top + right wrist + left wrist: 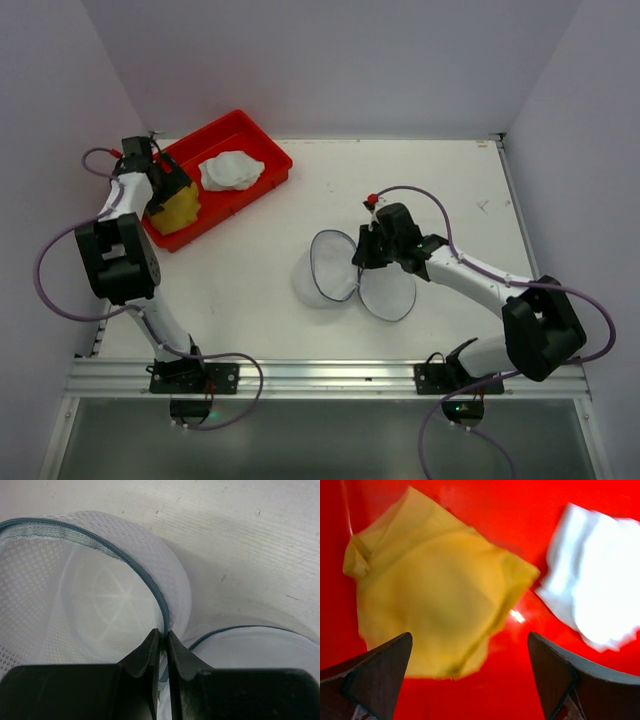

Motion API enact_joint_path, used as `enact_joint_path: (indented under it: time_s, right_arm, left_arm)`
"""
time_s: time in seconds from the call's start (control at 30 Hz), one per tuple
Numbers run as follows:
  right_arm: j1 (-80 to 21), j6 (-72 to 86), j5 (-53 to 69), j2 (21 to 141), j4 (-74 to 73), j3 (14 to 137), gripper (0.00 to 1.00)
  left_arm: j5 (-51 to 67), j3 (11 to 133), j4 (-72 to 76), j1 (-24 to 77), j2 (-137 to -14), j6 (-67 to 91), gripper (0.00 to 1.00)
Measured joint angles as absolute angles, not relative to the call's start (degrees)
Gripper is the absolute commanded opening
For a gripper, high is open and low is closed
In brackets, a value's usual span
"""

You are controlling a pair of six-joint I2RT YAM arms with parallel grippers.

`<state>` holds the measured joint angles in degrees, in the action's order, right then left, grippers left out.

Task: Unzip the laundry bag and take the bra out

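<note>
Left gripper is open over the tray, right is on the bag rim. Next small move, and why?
Probably lower the left gripper into the red tray to grasp the yellow bra: its jaws stand open and the bra lies loose on the tray beneath them. The right gripper pinches the zip rim of the laundry bag, which looks empty.

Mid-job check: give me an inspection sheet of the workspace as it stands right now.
Surface: white table, lightly scuffed.
Job's things: laundry bag at centre, unzipped, lid flipped aside, looks empty; yellow garment in the red tray.
Clutter: white garment in the same tray.
Grippers: left gripper open over the yellow garment; right gripper nearly closed on the bag's zip rim.
Cables: purple cables loop beside both arms, off the bag.
Surroundings: pale walls; metal rail at the near edge.
</note>
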<state>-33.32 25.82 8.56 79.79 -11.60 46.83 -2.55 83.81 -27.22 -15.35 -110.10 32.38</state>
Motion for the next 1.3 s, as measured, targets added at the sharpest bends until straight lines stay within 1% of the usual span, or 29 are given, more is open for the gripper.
enact_joint_path:
  time_s: [0.1,0.13,0.2,0.23,0.3,0.33,0.43,0.5,0.57,0.67,0.8,0.93,1.07,1.1,1.13,1.17,1.23,1.27,1.3]
  right_arm:
    - [-33.3,25.8,8.6,80.2,-11.7,47.4,0.25]
    - [-33.3,25.8,8.5,80.4,-11.8,47.8,0.36]
    - [-33.3,25.8,8.5,80.5,-12.1,48.7,0.48]
    - [-33.3,25.7,8.5,80.5,-12.2,49.2,0.6]
    - [-33.3,25.7,8.4,80.5,-12.6,50.4,0.7]
    - [-33.3,25.7,8.4,80.5,-12.9,51.2,0.77]
    - [-33.3,26.3,7.2,80.4,-12.9,52.9,0.85]
    - [-33.3,26.9,5.8,79.7,-13.3,53.0,0.87]
    - [-33.2,27.9,4.0,78.2,-14.2,52.9,0.88]
    - [-32.4,30.2,1.7,74.1,-14.6,51.1,0.89]
    - [-30.0,34.7,-2.2,68.0,-16.8,46.0,0.94]
    - [-26.9,38.7,-4.9,64.5,-21.6,41.4,0.97]
    - [-24.8,42.5,-7.0,61.2,-25.3,36.9,0.95]
    - [-24.4,43.4,-7.1,60.1,-26.2,35.6,0.95]
    - [-24.1,44.2,-7.3,59.0,-27.0,34.6,0.95]
    - [-23.8,45.0,-7.6,58.3,-27.8,33.9,0.95]
    - [-23.1,45.9,-8.0,57.7,-28.7,33.3,0.93]
    - [-22.7,46.2,-7.9,57.7,-29.1,33.2,0.92]
    - [-22.2,46.4,-7.9,57.8,-29.2,33.1,0.9]
  left_arm:
    - [1.1,81.0,-28.3,-15.0,-103.3,32.4,1.0]
    - [2.3,79.4,-28.3,-14.6,-99.8,32.4,1.0]
    - [3.9,75.2,-28.1,-12.4,-91.4,32.3,1.0]
    - [4.5,73.7,-28.1,-10.9,-87.9,32.3,1.0]
    - [5.7,69.0,-26.8,-4.9,-79.2,32.3,0.96]
    - [6.2,66.5,-26.1,-1.0,-75.5,32.4,0.95]
    - [8.6,58.4,-24.2,10.1,-68.9,33.2,0.9]
    - [9.6,53.1,-23.1,15.1,-68.2,34.5,0.87]
    - [9.6,48.0,-22.5,19.4,-69.6,36.3,0.86]
    - [10.0,43.5,-21.9,25.7,-72.0,38.6,0.86]
    - [10.0,42.6,-18.8,31.9,-74.3,41.0,0.87]
    - [8.6,42.6,-15.6,33.6,-76.5,42.7,0.85]
    - [5.7,42.5,-13.9,33.8,-80.4,43.9,0.77]
    - [5.1,42.3,-13.7,33.8,-81.6,44.0,0.7]
    - [4.5,42.3,-13.4,33.8,-83.0,44.3,0.66]
    - [4.1,42.2,-13.0,33.8,-84.6,44.5,0.58]
    - [3.6,42.1,-12.1,33.7,-87.3,45.1,0.51]
    - [3.3,42.3,-10.9,33.7,-87.7,45.0,0.44]
    - [3.0,42.3,-10.0,33.8,-88.4,45.3,0.41]
